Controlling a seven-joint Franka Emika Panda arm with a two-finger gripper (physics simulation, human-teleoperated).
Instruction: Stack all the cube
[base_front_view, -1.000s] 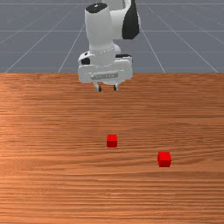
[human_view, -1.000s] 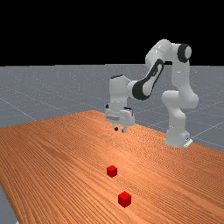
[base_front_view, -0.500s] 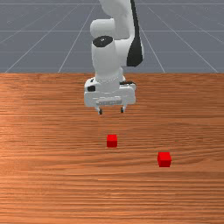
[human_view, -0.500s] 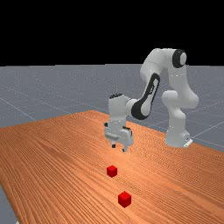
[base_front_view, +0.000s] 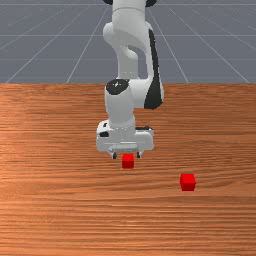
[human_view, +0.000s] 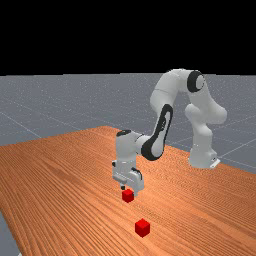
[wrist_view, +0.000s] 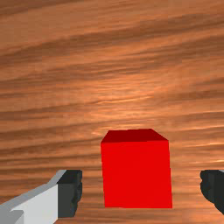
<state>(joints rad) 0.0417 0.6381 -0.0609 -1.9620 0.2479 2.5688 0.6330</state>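
Observation:
My gripper (base_front_view: 126, 156) stands low at the nearer-to-arm red cube (base_front_view: 128, 161), one finger toward each side of it. In the far view the gripper (human_view: 129, 191) is at about the height of this cube's (human_view: 128, 196) top, close to it. The wrist view has the same cube (wrist_view: 137, 174) between the open fingers of the gripper (wrist_view: 141, 191), with a gap on both sides. A second red cube (base_front_view: 188, 182) rests on the table toward the front view's right; in the far view this second cube (human_view: 142, 228) is lower in the picture.
The orange-brown wooden table (base_front_view: 60, 210) carries both cubes, set well apart. Behind the hand, the arm reaches back to its base at the table's edge in the far view.
My hand has come down and forward from well behind the nearer cube to right at it, and the fingers stand wider apart than a second ago. Both cubes have stayed put.

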